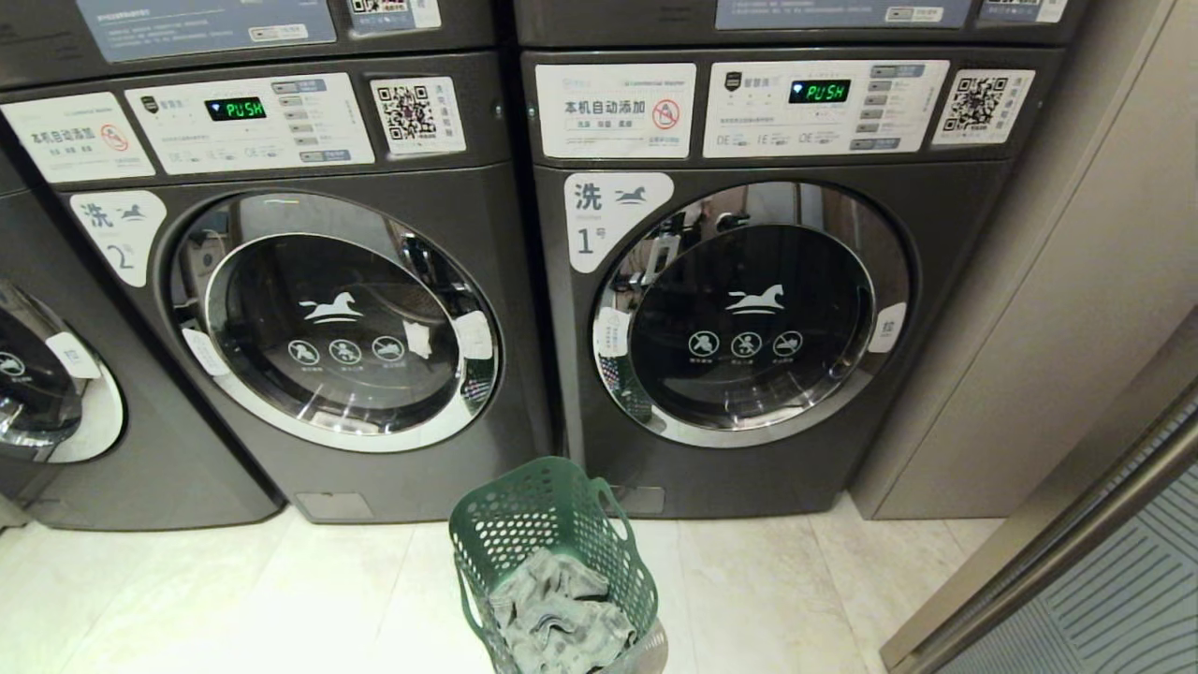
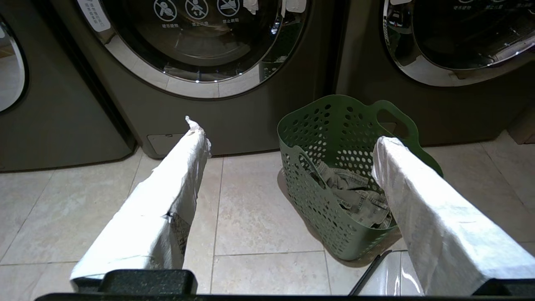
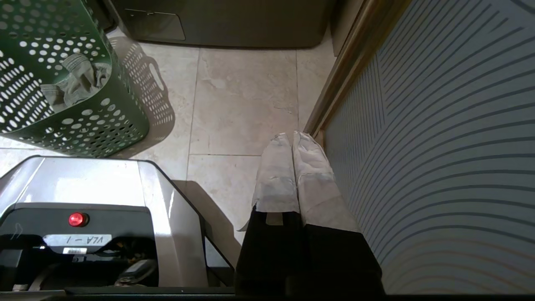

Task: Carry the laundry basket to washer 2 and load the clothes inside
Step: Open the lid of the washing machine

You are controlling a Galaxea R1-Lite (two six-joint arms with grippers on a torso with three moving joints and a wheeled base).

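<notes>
Green basket (image 1: 552,562) on floor tiles, upright, between the two front washers, nearer washer 1 (image 1: 749,309); washer 2 (image 1: 328,318) up and to the left, door shut. Grey clothes (image 1: 557,613) bunched low inside basket. Left gripper (image 2: 288,142) spread wide, empty, hovering with one finger over basket rim. Right gripper (image 3: 290,142) pressed together, empty, parked beside striped panel (image 3: 439,146).

Step likely: grab basket or open washer 2's door. Best to take a handle (image 2: 395,119) squarely and lift level. Basket mouth facing up; handles on the two long sides, running roughly toward the washers.
</notes>
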